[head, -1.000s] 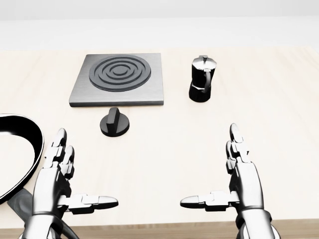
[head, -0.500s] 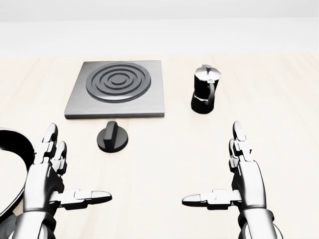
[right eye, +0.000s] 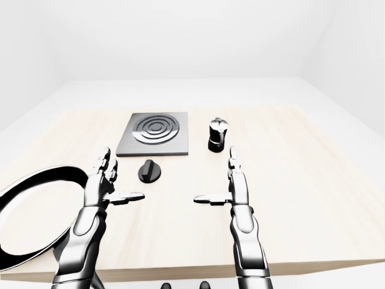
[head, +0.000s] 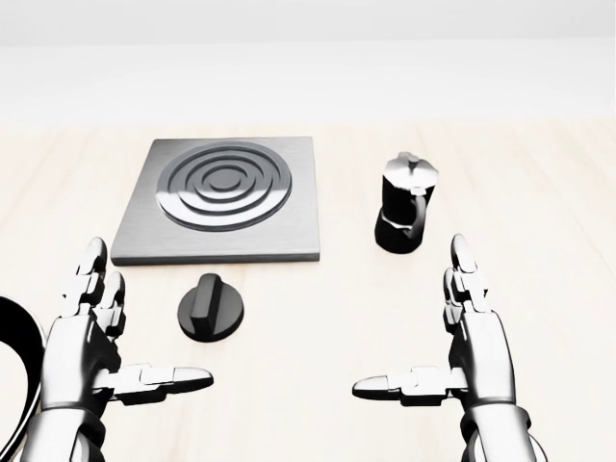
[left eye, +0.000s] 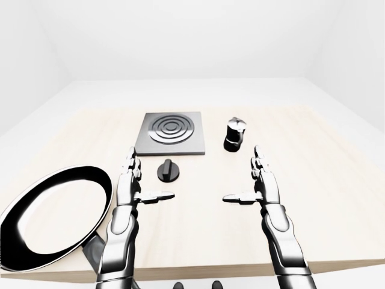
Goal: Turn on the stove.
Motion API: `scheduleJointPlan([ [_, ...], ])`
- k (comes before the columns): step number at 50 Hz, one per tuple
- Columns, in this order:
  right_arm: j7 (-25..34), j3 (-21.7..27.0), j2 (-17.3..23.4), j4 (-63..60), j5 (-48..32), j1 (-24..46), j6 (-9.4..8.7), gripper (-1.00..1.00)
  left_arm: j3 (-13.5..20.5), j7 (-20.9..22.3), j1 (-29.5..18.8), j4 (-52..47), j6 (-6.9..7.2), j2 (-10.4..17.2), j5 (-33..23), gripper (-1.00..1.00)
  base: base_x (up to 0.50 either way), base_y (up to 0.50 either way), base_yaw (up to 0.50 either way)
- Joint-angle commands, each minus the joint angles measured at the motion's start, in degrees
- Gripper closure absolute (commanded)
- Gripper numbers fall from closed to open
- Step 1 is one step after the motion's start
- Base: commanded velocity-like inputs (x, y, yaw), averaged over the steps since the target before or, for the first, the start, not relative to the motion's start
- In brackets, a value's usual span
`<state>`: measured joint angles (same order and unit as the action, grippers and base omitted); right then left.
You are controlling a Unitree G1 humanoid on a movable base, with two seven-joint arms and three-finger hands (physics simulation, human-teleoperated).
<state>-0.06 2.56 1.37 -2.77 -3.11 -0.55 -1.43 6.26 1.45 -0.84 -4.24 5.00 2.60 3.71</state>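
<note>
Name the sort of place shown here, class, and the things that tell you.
Probably a bare simulated kitchen worktop: a stove plate with its knob, a moka pot and a frying pan on a pale wooden table.

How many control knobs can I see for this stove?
1. The knob sits on the table just below the stove plate in the head view, nearest the left hand. No others show.

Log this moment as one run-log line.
task: turn on stove | left hand: open, beside knob, not touching | right hand: open, clear of coffee pot | stove: untouched | pan: at left
</note>
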Motion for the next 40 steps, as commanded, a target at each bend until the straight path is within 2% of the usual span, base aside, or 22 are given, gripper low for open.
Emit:
scheduleJointPlan([
  [1,0.08,-0.02,0.01,-0.44,-0.03,-0.23,-0.11,-1.0,0.04,-0.12,-0.08,0.53,0.0,-0.08,0.13,-1.0,0.23,0.0,0.0],
  [10,0.16,-0.08,-0.07,-0.39,0.04,-0.32,0.07,-1.0,-0.05,-0.19,-0.1,1.4,0.0,-0.04,0.16,-1.0,0.23,0.0,0.0],
  [13,0.06,-0.05,-0.01,0.54,-0.13,-0.09,0.76,-1.0,0.32,-0.17,-0.6,3.0,-0.06,0.15,0.47,-1.0,0.0,0.0,0.0],
  [18,0.22,-0.21,-0.08,-0.29,-0.08,-0.37,0.06,-1.0,0.61,-0.01,-0.92,4.05,0.0,0.29,1.49,-1.0,0.0,0.0,0.0],
  [39,0.37,-0.17,-0.13,0.56,0.22,-0.53,0.6,-1.0,0.9,-0.54,-4.33,10.3,0.0,1.64,0.89,-1.0,0.0,0.0,0.0],
  [40,0.38,-0.22,-0.14,-0.05,0.22,-0.6,0.11,-1.0,0.77,-0.62,-4.32,10.21,0.0,1.64,0.63,-1.0,0.0,0.0,0.0],
])
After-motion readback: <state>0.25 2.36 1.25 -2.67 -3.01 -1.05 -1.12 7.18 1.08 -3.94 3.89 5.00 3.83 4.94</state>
